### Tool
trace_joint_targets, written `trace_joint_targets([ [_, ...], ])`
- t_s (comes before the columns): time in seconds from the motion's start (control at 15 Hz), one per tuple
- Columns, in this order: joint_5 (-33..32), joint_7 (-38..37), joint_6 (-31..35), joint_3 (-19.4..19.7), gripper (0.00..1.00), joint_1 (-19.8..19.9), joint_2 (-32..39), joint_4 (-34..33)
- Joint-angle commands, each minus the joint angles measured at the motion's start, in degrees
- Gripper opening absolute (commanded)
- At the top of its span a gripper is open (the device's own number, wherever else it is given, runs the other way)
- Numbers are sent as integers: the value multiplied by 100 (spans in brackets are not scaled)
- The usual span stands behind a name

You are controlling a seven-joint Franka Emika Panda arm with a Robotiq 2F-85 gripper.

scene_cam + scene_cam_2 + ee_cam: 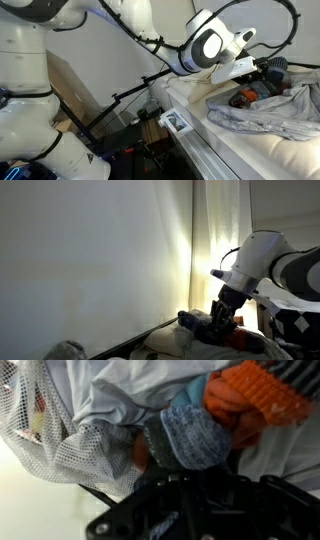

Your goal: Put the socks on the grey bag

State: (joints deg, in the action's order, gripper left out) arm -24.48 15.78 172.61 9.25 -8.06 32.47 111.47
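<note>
While just under the gripper (272, 72), socks (245, 97) on grey bag (270, 118).

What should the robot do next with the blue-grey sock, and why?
Probably open and let go: the shut gripper seems to pinch the fuzzy blue-grey sock, already lying on the thin light grey bag beside the orange-red knitted sock.

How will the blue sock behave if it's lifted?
Likely floppy: the blue sock lies bunched against the orange sock. Probably light: small, thin knit. The knit looks grippy rather than slippery, though it might snag the mesh beside it.
</note>
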Motion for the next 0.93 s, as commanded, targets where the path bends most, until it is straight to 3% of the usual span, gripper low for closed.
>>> trace_joint_targets([
  [0.0, -433, 93, 317, 158, 4, -9, -950, 1166],
  [0.27, -782, -46, 626, 645, 4, -233, -1398, 1650],
  [0.53, -851, -41, 749, 903, 4, -283, -1353, 1662],
  [0.6, -958, -288, 881, 1263, 4, -527, -1201, 1525],
  [0.67, -915, -315, 966, 1328, 4, -558, -1122, 1481],
  [0.87, -794, -1167, 1652, 2736, 4, -1626, -509, 1089],
])
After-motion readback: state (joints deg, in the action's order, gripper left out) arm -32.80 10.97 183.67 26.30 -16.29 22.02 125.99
